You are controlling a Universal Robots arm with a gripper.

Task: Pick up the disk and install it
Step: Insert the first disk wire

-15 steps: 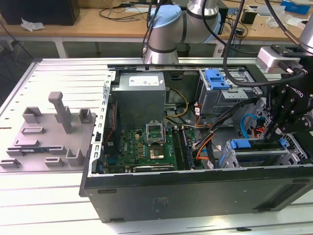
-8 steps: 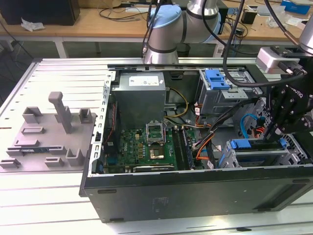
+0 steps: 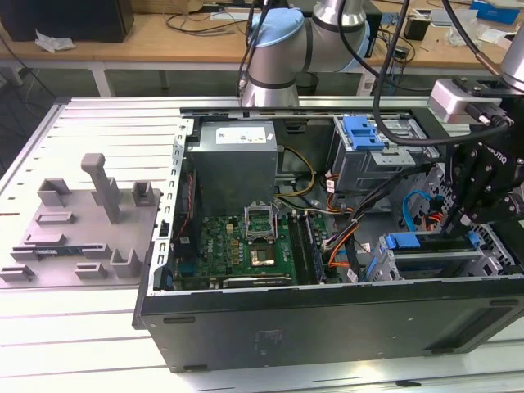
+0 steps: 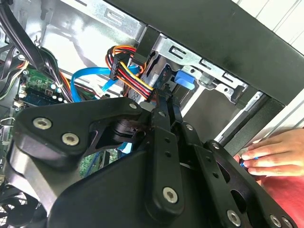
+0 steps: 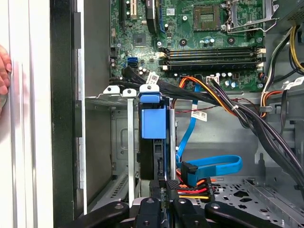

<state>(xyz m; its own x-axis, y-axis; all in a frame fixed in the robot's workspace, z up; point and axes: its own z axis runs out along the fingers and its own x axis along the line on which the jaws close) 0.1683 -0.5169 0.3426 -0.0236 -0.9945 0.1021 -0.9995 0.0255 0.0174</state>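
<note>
The disk (image 5: 153,124) stands on edge in a slot of the metal drive cage (image 5: 118,96) at the case's front corner, its bright blue carrier showing on top. My gripper (image 5: 166,186) is shut on the disk's near end, fingers close together on the black part between the blue parts. In the exterior view the disk (image 3: 413,242) lies in the cage (image 3: 494,255) at the exterior view's right, with the black gripper (image 3: 450,225) just above it. In the second wrist view the gripper (image 4: 161,107) reaches down beside the blue carrier tab (image 4: 183,80).
Orange, black and blue cables (image 5: 209,164) run close beside the cage. The motherboard (image 3: 246,237) covers part of the case floor. A second cage with a blue latch (image 3: 364,131) stands at the back. A person's hand (image 4: 275,152) rests outside the case wall. A grey fixture plate (image 3: 82,213) lies at the exterior view's left.
</note>
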